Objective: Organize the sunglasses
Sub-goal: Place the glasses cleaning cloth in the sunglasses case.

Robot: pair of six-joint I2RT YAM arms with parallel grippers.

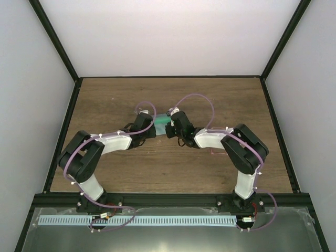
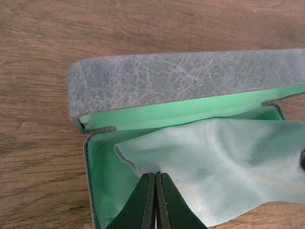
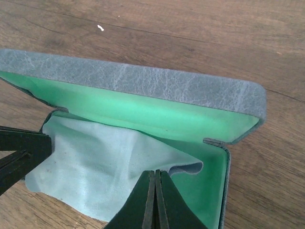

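Note:
An open glasses case with a mottled grey shell and bright green lining lies on the wooden table, its lid standing up at the far side. A pale blue cleaning cloth is spread over the lower tray and hangs past its near edge. My left gripper is shut, pinching the cloth's left corner. My right gripper is shut on the cloth's right corner. In the top view both grippers meet over the case. The sunglasses are hidden or out of view.
The left gripper's dark fingers show at the left edge of the right wrist view. A faint pinkish shape lies on the table beside the right arm's forearm; I cannot tell what it is. Black frame rails border the table.

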